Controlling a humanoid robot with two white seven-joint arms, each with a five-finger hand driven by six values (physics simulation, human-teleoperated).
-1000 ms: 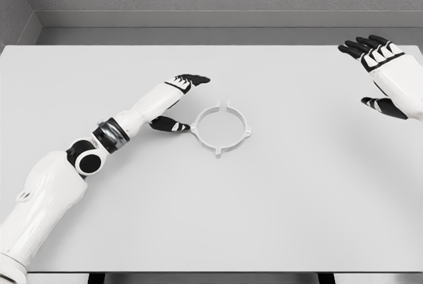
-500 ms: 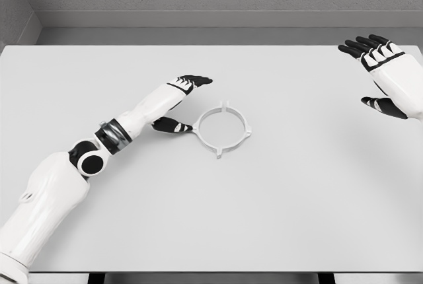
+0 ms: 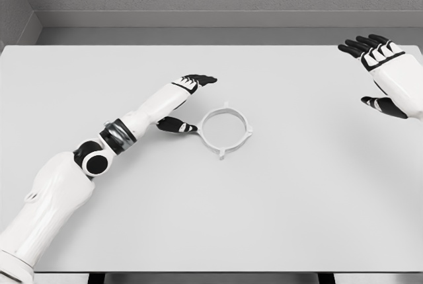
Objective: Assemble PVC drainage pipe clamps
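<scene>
White on white, my left hand (image 3: 186, 102), fingers spread and empty, flanks the clamp ring (image 3: 225, 129) lying flat mid-table at its 9 o'clock, thumb touching; a careless nudge could slide it; my right hand (image 3: 382, 72) hovers open at 2 o'clock.

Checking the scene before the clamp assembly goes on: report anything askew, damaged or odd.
Nothing looks damaged or spilled. The white ring clamp lies flat on the table, intact. The left hand is open beside it, thumb at its rim. The right hand hovers open at the far right. No pipe is visible.
</scene>
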